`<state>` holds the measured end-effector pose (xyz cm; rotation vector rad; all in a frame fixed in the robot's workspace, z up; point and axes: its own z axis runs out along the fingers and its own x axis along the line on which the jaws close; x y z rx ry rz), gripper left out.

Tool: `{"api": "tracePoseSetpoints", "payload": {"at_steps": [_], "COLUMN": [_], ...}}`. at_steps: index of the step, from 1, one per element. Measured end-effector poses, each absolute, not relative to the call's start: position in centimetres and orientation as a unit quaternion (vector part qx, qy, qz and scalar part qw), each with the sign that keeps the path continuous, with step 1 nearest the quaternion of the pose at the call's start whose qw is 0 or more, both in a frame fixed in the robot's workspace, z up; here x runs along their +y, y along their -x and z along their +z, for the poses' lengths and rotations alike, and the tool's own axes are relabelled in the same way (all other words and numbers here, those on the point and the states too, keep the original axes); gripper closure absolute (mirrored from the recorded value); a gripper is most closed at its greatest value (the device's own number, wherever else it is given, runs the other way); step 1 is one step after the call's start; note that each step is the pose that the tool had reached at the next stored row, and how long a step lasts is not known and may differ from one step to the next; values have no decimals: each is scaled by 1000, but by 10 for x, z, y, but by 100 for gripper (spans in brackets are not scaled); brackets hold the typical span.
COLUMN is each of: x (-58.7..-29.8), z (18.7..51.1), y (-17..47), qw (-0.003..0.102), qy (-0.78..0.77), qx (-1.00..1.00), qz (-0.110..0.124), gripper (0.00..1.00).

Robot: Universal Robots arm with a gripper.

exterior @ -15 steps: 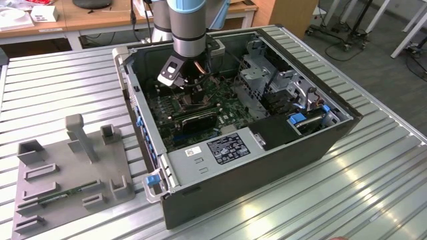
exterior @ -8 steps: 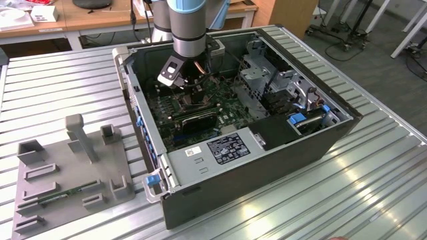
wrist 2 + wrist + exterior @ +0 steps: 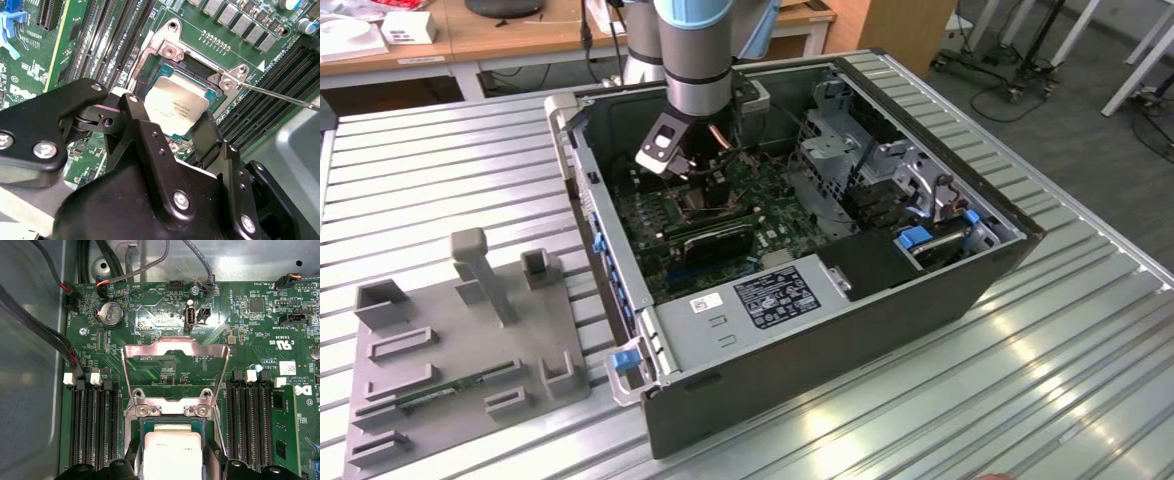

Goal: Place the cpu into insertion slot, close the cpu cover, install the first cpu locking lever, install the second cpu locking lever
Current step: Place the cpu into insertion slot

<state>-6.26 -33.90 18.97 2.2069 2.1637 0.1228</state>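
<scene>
In both wrist views my gripper (image 3: pixel 170 120) (image 3: pixel 172 452) is shut on the cpu (image 3: pixel 175 102) (image 3: pixel 172 457), a silvery-tan square chip pinched at two opposite edges by the black fingers (image 3: pixel 131 107). The chip sits level, right over the insertion slot (image 3: pixel 167 70) (image 3: pixel 172 421), whose teal inner edge and silvery rim show around it; whether it touches the slot I cannot tell. The cpu cover (image 3: pixel 175 347) stands swung up and open behind the slot. A thin wire locking lever (image 3: pixel 280 96) sticks out free beside the slot. In the exterior view the gripper (image 3: pixel 700 185) reaches down into the case.
The green motherboard (image 3: pixel 240 315) lies inside an open black computer case (image 3: pixel 854 300) on a ribbed metal table. Long black memory slots (image 3: pixel 92 425) (image 3: pixel 252 415) flank the socket. Cables (image 3: pixel 30 325) run along the case wall. A grey fixture plate (image 3: pixel 467 340) lies at the exterior view's left.
</scene>
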Motion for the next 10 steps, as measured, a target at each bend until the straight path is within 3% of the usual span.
{"api": "tracePoseSetpoints", "payload": {"at_steps": [10], "x": [-339], "z": [194], "y": [63], "qw": [24], "qy": [-713], "qx": [699], "qz": [39], "gripper": [39]}}
